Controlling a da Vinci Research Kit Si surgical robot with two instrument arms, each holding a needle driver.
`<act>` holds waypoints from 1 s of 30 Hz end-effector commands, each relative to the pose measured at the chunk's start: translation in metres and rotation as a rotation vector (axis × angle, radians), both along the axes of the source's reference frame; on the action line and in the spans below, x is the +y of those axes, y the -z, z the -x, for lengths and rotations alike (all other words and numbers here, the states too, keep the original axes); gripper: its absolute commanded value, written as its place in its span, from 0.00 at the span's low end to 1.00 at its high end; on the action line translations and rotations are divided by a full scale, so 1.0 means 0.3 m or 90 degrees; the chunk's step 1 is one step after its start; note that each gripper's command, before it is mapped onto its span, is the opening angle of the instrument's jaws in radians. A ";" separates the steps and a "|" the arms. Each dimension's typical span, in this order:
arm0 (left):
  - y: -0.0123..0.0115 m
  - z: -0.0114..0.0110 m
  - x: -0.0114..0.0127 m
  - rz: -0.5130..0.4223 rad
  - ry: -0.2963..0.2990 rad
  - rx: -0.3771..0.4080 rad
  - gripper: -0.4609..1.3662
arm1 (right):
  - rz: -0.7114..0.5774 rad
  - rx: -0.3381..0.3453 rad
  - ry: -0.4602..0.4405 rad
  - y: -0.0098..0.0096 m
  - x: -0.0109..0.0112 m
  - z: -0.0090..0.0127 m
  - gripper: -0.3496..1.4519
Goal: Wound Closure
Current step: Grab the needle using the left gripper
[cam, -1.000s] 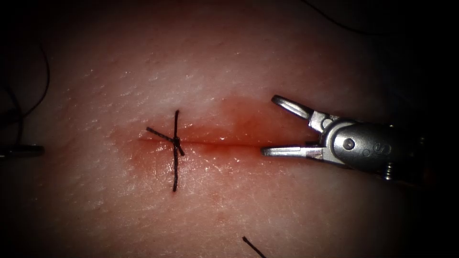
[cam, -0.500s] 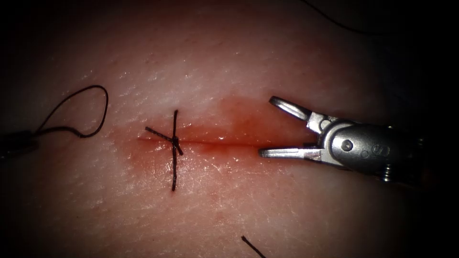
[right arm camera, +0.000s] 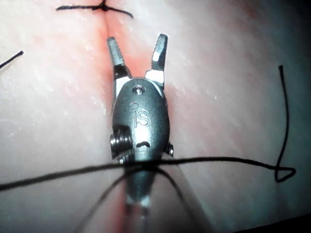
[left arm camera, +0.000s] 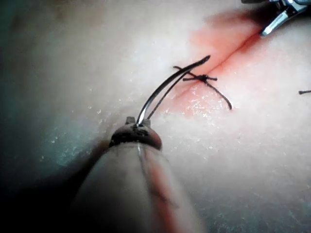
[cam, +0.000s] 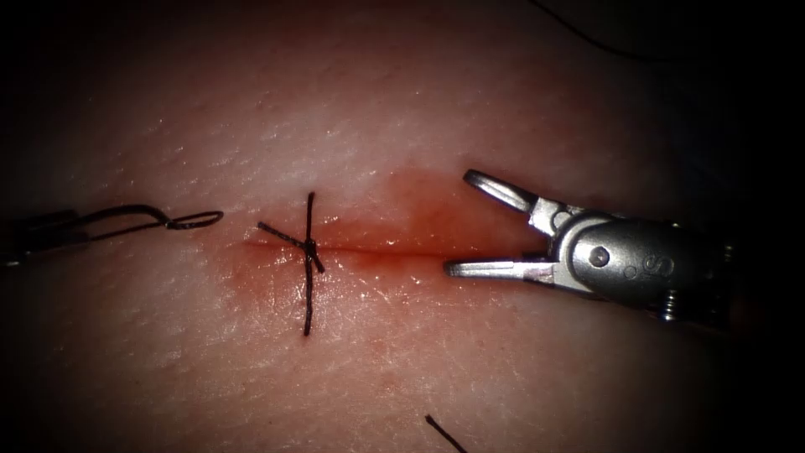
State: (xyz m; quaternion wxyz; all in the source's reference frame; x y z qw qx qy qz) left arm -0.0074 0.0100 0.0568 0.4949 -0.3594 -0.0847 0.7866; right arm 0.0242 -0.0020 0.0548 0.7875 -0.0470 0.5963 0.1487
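Observation:
The tissue (cam: 402,109) has a straight cut (cam: 394,250) ringed by red fluid. One tied stitch (cam: 309,246) with short cut ends crosses the cut's left part. My left tool (cam: 33,231) comes in at the far left, shut on the curved needle (cam: 197,220), its thread end pointing out of the jaws. The needle lies free above the tissue, thread end towards the stitch, left of the cut. In the left wrist view the needle (left arm camera: 165,87) rises from the left tool (left arm camera: 137,125) with its thread end close to the stitch (left arm camera: 201,77). My right tool (cam: 461,222) stands open over the cut's right end and holds nothing.
A loose cut end of thread (cam: 440,432) lies at the near edge of the tissue. Dark thread (cam: 587,38) runs across the far right. In the right wrist view thread (right arm camera: 218,160) drapes across the shaft behind the right tool (right arm camera: 138,48).
The left tool has carried the needle rightwards towards the stitch, and the thread loop beside it has flattened out. The open right tool has drifted slightly left along the cut.

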 end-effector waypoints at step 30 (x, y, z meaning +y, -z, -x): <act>-0.0009 0.0531 0.0458 0.048 0.067 -0.127 0.06 | -0.065 -0.017 -0.061 0.0019 -0.0047 0.0087 0.84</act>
